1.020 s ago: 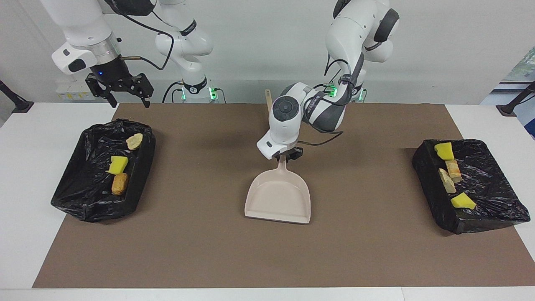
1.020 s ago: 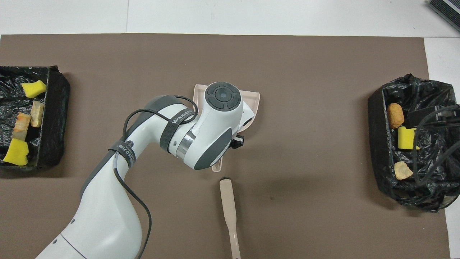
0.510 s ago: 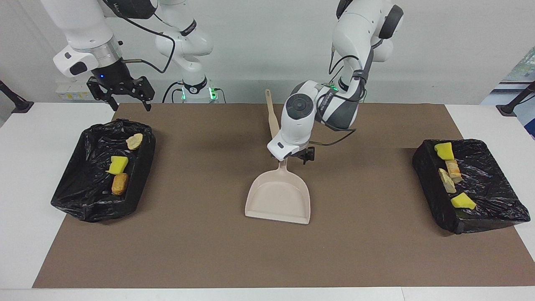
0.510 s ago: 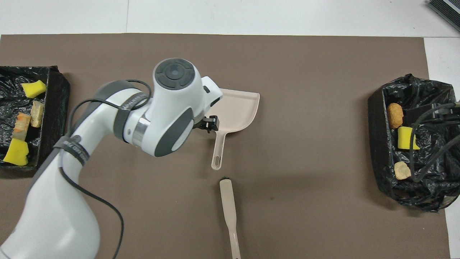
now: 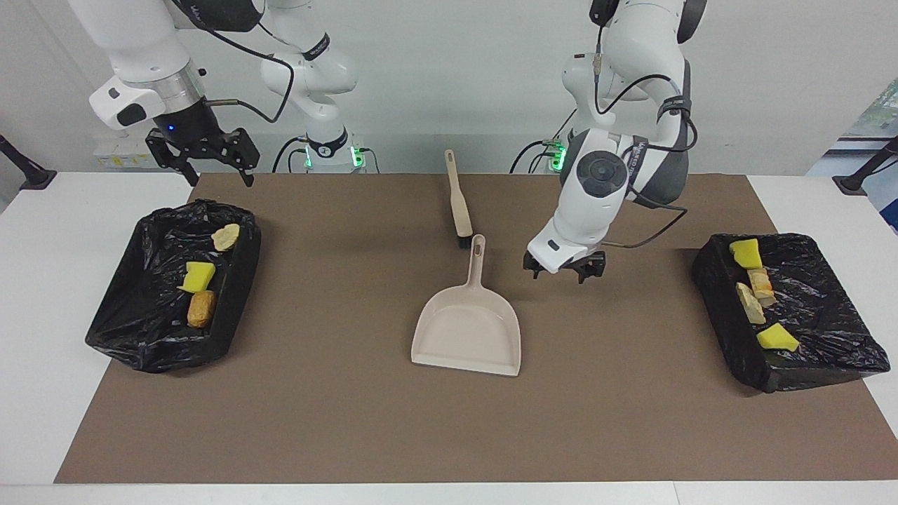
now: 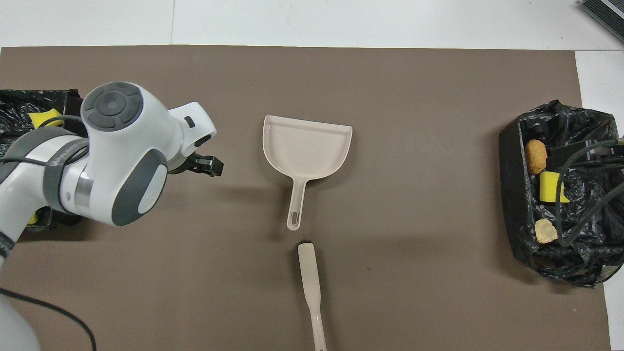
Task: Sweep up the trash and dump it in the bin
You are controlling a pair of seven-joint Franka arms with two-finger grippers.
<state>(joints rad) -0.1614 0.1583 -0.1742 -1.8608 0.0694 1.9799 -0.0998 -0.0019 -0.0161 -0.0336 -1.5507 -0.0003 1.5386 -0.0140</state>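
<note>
The trash lies in two black-lined bins. The bin point(image 5: 144, 340) at the right arm's end holds a tan chunk point(image 5: 226, 237), a yellow sponge piece point(image 5: 198, 275) and an orange chunk point(image 5: 202, 308). The bin point(image 5: 717, 280) at the left arm's end holds several scraps, among them a yellow sponge piece point(image 5: 746, 252). A beige dustpan point(image 5: 466, 330) lies flat mid-mat, nothing on it. Its handle points at the beige brush point(image 5: 457, 200). My left gripper point(image 5: 565, 272) hangs open and empty over the mat between dustpan and bin. My right gripper point(image 5: 203, 156) waits open above the mat's edge by its bin.
A brown mat point(image 5: 351, 421) covers most of the white table. In the overhead view the left arm's wrist covers most of the bin point(image 6: 73, 100) at its end, and the right arm's cables hang over the other bin point(image 6: 509, 161).
My left gripper has opened, let go of the dustpan's handle and swung away toward the left arm's end. The dustpan stays put. The right gripper barely moved.
</note>
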